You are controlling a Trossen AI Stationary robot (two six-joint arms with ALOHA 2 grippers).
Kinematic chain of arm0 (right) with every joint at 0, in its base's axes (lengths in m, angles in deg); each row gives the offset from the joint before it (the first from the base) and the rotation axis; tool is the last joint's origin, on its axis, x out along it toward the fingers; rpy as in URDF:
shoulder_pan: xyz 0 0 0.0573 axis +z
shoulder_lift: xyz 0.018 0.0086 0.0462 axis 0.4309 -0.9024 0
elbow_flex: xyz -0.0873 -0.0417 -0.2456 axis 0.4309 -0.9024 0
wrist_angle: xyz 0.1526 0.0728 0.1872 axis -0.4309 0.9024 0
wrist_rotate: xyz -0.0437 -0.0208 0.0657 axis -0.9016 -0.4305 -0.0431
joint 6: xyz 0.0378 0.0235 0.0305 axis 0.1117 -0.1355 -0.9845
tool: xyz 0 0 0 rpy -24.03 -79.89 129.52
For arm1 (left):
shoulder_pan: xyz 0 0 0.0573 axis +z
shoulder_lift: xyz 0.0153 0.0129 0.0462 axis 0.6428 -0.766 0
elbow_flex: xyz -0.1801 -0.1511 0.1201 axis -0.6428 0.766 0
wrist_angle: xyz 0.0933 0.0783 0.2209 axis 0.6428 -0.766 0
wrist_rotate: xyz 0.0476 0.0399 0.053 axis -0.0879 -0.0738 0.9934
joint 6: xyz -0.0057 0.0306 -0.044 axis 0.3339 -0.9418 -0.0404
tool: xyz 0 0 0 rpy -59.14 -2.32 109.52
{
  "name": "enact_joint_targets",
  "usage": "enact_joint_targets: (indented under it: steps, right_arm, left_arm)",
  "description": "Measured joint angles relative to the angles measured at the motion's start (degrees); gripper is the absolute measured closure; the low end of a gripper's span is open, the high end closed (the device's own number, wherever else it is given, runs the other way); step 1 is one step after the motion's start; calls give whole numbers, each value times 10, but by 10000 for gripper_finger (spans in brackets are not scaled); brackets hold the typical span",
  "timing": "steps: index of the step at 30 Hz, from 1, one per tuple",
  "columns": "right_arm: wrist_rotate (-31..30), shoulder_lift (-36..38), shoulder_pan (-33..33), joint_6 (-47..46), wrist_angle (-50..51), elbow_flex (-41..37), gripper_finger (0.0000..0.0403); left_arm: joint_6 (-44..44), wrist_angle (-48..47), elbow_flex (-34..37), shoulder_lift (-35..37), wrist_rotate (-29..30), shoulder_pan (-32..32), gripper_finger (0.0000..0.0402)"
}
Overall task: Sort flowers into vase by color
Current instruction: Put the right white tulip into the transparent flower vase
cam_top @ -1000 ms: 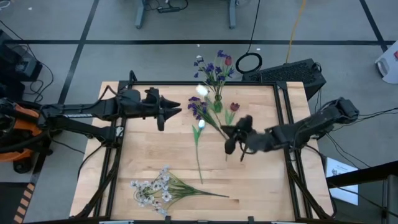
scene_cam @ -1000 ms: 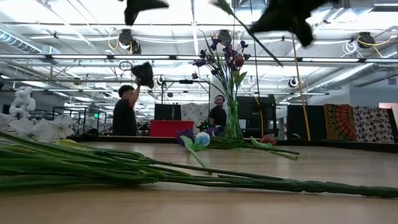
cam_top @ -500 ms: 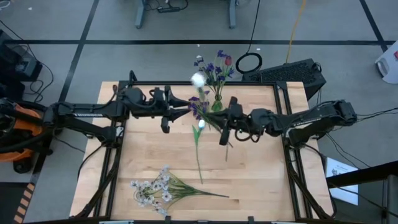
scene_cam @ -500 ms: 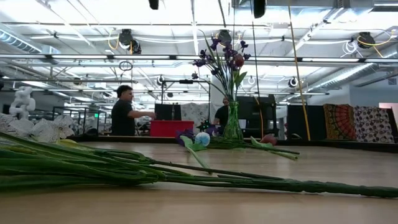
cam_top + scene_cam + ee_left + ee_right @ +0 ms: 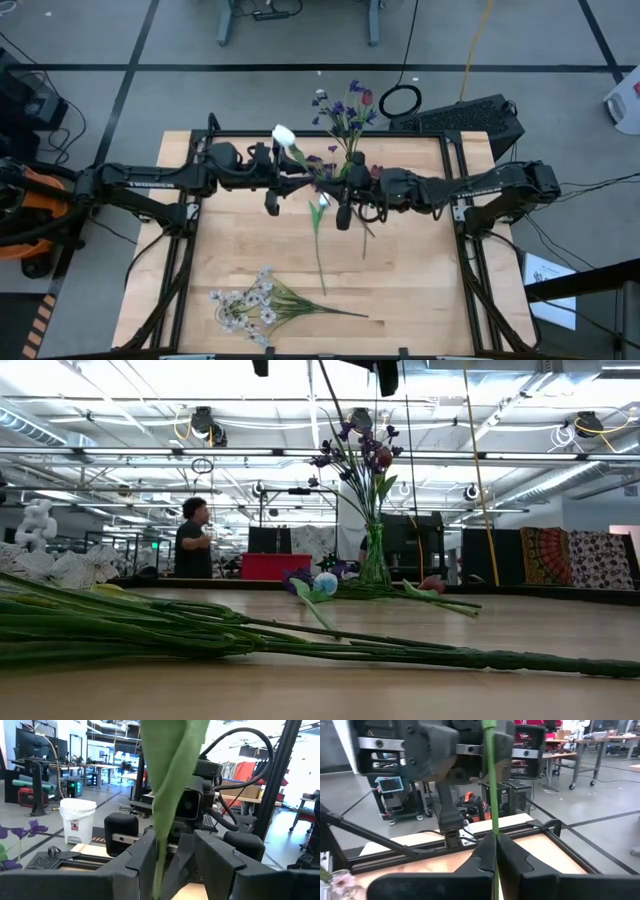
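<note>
Low view cuts both arms off at its top edge, so I can't see either grip there. Left wrist: green leaf blurs out, hiding the stem between my fingers. Vase mostly hidden from above.

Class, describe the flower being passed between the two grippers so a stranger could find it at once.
Start at the vase at the table's far edge. Just in front, the left gripper and right gripper meet around one stem. That white flower is the only one lifted off the table.
</note>
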Motion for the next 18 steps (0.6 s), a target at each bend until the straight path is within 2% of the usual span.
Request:
enact_joint_targets:
  steps: [10, 13, 18]
  right_arm:
    - [0, 0, -1, -10, 7, 0, 402]
    - [0, 0, -1, -13, 7, 0, 402]
    - [0, 0, -1, -25, 10, 0, 402]
  left_arm:
    - [4, 5, 0, 11, 33, 0, 273]
    - [3, 5, 0, 19, 33, 2, 303]
    - [3, -8, 0, 22, 9, 11, 378]
